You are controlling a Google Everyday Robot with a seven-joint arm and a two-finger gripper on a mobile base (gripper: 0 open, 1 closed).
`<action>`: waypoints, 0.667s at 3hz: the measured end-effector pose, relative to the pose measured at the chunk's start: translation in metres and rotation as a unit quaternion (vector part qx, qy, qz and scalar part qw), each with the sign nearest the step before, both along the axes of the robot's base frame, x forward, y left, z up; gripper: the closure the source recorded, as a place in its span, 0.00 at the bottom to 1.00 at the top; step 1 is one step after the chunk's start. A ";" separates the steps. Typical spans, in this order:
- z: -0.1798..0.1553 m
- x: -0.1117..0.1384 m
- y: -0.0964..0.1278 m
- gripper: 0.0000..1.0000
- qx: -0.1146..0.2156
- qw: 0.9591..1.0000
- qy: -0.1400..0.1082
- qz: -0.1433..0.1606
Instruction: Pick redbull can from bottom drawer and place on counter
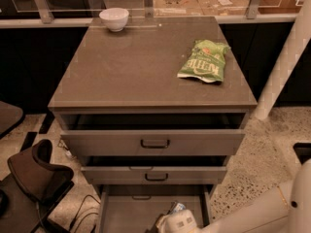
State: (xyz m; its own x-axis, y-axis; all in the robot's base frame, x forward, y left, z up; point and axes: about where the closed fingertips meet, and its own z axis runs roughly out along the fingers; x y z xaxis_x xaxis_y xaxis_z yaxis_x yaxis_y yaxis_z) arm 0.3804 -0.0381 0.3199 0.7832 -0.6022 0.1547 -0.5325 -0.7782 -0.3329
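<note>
Blue-silver redbull can (178, 208) held in gripper, at open bottom drawer (129, 213).

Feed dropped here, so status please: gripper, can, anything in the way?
Gripper low in bottom drawer, holding redbull can. Can not yet on counter. Snack bag and bowl on counter, well apart.

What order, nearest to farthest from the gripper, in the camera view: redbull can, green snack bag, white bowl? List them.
The gripper is down in the bottom drawer.
1. redbull can, held in the gripper.
2. green snack bag, right side of the counter.
3. white bowl, counter's far left.
</note>
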 end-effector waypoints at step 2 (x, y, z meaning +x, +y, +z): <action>0.067 0.000 -0.037 1.00 0.028 0.995 -0.033 0.087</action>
State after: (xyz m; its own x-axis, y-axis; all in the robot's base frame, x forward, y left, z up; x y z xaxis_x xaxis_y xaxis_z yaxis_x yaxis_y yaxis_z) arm 0.3800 -0.0750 0.3874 0.8657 -0.4677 0.1784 -0.3672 -0.8356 -0.4087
